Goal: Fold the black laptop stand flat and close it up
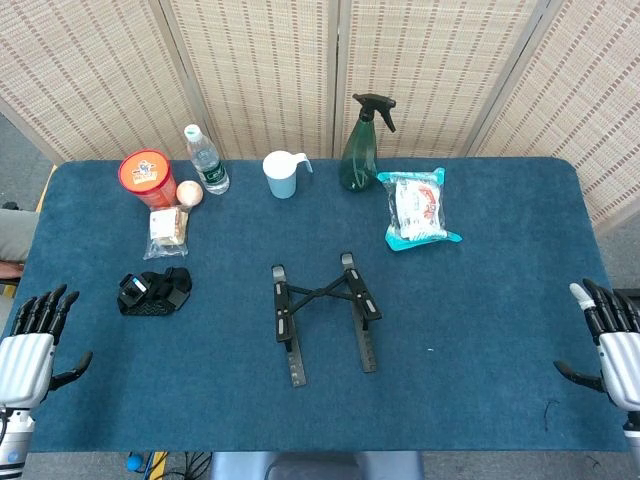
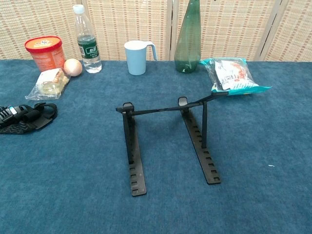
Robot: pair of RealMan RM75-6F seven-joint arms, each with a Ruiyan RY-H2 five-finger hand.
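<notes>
Fingers spread and holding nothing on both sides: the left hand (image 1: 32,345) sits at the near left corner of the table (image 1: 500,300), the right hand (image 1: 612,340) at the near right edge, each with its thumb out to the side and both well apart from everything else.

Counting what lies on the blue cloth: one black laptop stand (image 1: 322,315), one red-lidded tub (image 1: 147,177), one clear water bottle (image 1: 206,159), one pale blue cup (image 1: 283,175), one dark green spray bottle (image 1: 364,145), one teal snack packet (image 1: 418,208), one small clear bag of food (image 1: 167,226), one round tan ball-like thing (image 1: 190,192) just beside the tub, and one black strap bundle (image 1: 154,291) near the left hand.

The laptop stand is in the middle of the table, nearer the front edge than the row of bottles. It is unfolded: two long notched rails lie on the cloth, spreading apart toward the front, with thin crossing bars joining them at the far end and a small hooked lip on each rail there.

From overhead the stand looks almost flat and the crossing bars read as an X. The chest view shows what that hides: the stand (image 2: 136,170) has a raised bar running above the cloth and an upright strut over the right rail, reaching toward the snack packet (image 2: 234,75). The chest view shows neither hand, and cuts off the spray bottle's (image 2: 188,39) trigger head.
</notes>
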